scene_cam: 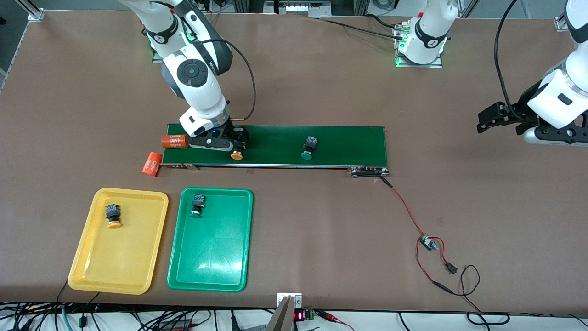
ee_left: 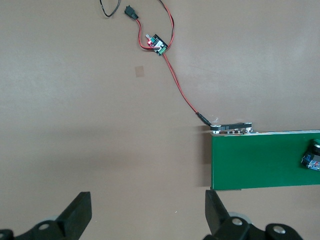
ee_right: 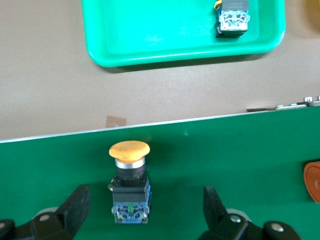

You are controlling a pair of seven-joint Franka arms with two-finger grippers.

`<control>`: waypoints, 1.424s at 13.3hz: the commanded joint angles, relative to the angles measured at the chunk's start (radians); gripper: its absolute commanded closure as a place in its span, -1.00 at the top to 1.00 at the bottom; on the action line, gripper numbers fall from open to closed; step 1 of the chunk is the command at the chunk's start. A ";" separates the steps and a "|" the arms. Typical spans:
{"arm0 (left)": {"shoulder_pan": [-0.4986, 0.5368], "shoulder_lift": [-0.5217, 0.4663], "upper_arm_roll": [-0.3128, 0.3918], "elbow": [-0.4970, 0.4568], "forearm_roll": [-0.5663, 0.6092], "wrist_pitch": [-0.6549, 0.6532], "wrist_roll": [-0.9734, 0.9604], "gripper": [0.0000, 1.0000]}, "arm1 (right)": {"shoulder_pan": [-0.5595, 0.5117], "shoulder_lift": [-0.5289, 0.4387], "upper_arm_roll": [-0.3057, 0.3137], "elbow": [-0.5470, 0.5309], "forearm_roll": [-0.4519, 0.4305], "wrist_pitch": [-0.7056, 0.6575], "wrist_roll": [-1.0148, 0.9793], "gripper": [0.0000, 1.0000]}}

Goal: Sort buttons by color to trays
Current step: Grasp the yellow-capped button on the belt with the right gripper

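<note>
A yellow-capped button (scene_cam: pixel 236 156) lies on the dark-green conveyor belt (scene_cam: pixel 344 142). My right gripper (scene_cam: pixel 234 143) is low over it and open, with its fingers on either side of the button's body (ee_right: pixel 129 192) and apart from it. A green-capped button (scene_cam: pixel 308 149) lies farther along the belt toward the left arm's end. The yellow tray (scene_cam: pixel 92 257) holds a yellow-capped button (scene_cam: pixel 113 216). The green tray (scene_cam: pixel 211 266) holds a green-capped button (scene_cam: pixel 197 205). My left gripper (scene_cam: pixel 487 120) is open and empty, waiting above bare table at the left arm's end.
Two orange cylinders with white lettering are at the belt's right-arm end, one on the belt (scene_cam: pixel 174 141) and one on the table beside it (scene_cam: pixel 151 164). A red wire with a small board (scene_cam: pixel 427 242) runs from the belt's other end.
</note>
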 commanded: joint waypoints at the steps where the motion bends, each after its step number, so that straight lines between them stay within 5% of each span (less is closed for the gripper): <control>1: -0.003 -0.009 0.000 0.011 -0.013 -0.012 -0.006 1.00 | -0.005 0.048 -0.008 0.036 -0.013 0.004 -0.015 1.00; 7: -0.002 -0.007 0.001 0.012 -0.015 -0.014 -0.005 1.00 | 0.001 0.094 -0.008 0.034 -0.013 0.001 -0.016 0.97; 9: -0.002 -0.007 0.000 0.012 -0.015 -0.014 -0.005 1.00 | 0.001 0.105 -0.008 0.034 -0.013 -0.001 -0.016 0.69; 14: 0.000 -0.007 -0.010 0.015 -0.015 -0.014 -0.006 1.00 | -0.002 0.105 -0.023 0.037 -0.005 -0.002 -0.047 -0.48; 16: 0.000 -0.007 -0.010 0.015 -0.015 -0.014 -0.006 1.00 | -0.003 0.099 -0.026 0.050 -0.004 -0.008 -0.053 -0.68; 19: 0.000 -0.007 -0.010 0.015 -0.015 -0.014 -0.006 1.00 | -0.007 0.081 -0.046 0.138 0.001 -0.136 -0.094 -0.69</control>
